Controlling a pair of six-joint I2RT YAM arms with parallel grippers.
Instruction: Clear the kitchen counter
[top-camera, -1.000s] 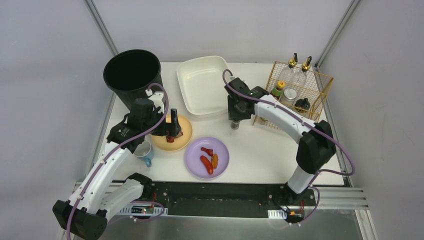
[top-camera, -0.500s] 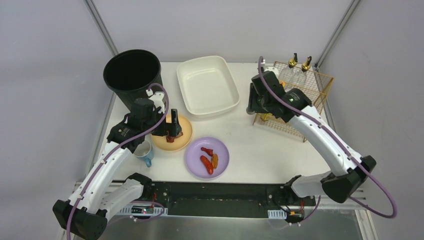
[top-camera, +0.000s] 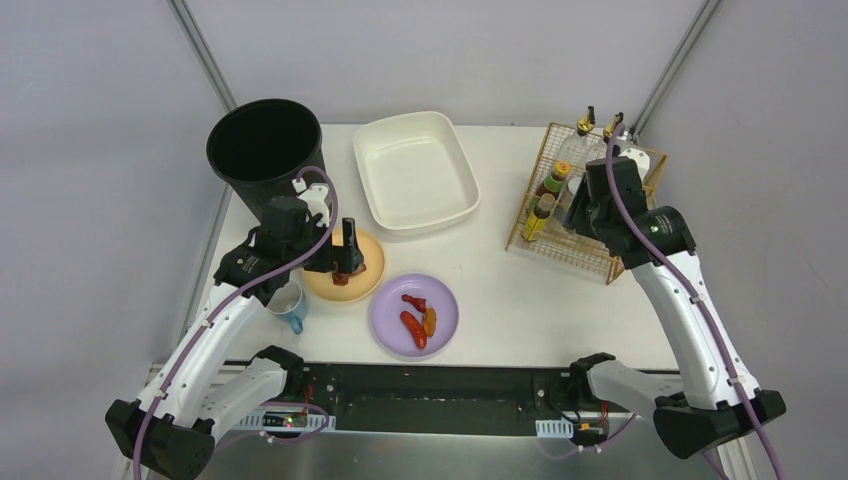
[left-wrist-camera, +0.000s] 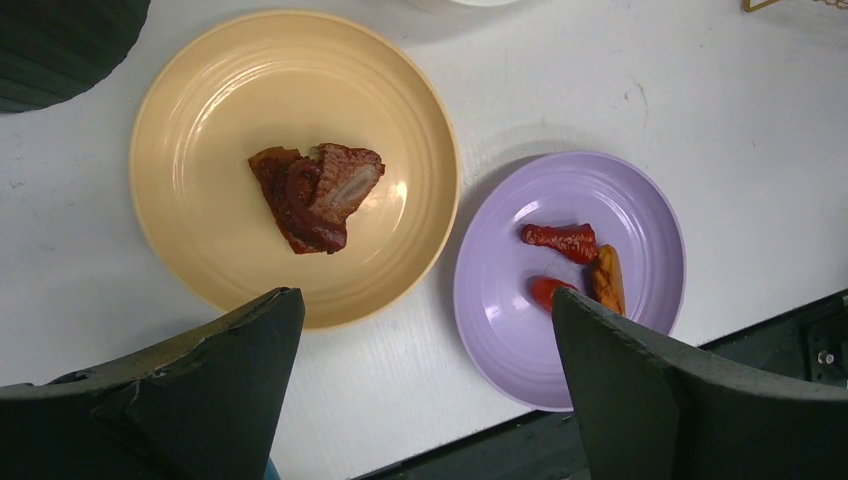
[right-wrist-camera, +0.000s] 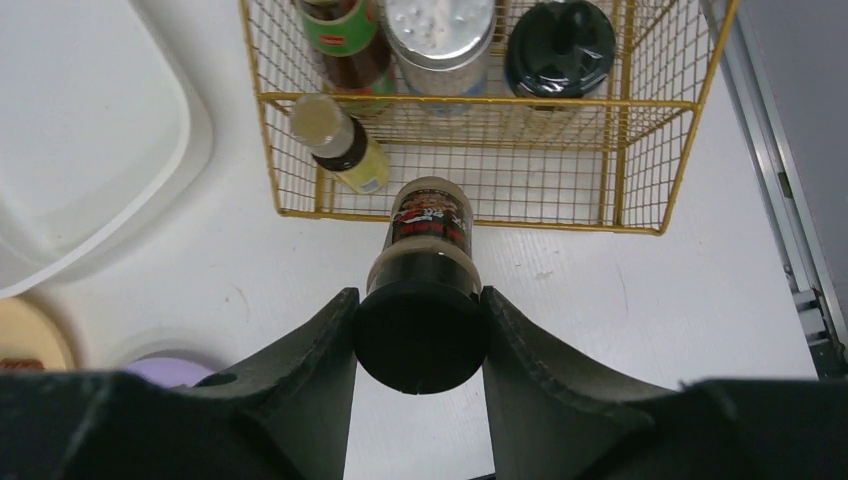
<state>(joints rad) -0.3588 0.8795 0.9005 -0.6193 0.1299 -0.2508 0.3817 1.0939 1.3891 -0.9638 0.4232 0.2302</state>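
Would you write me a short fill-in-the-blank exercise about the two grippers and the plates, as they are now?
The right gripper is shut on a jar with a ____ cap.
The left gripper hangs ____ above the plates, holding nothing.
The brown meat lies on the ____ plate, not the purple plate.
Missing words: black; open; yellow.

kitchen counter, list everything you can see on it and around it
kitchen counter: 1, white, under everything
bin: 1, black, far left corner
basin: 1, white, far middle
wire rack: 1, gold, far right
bottles and jars: at least 6, mixed, inside wire rack
yellow plate: 1, pale yellow, near left
meat: 1 piece, brown, on yellow plate
purple plate: 1, lilac, near middle
food pieces: 3, red and orange, on purple plate
mug: 1, blue and white, left of yellow plate
spice jar: 1, black cap, in right gripper
left gripper: 1, black, open above yellow plate
right gripper: 1, black, shut on spice jar
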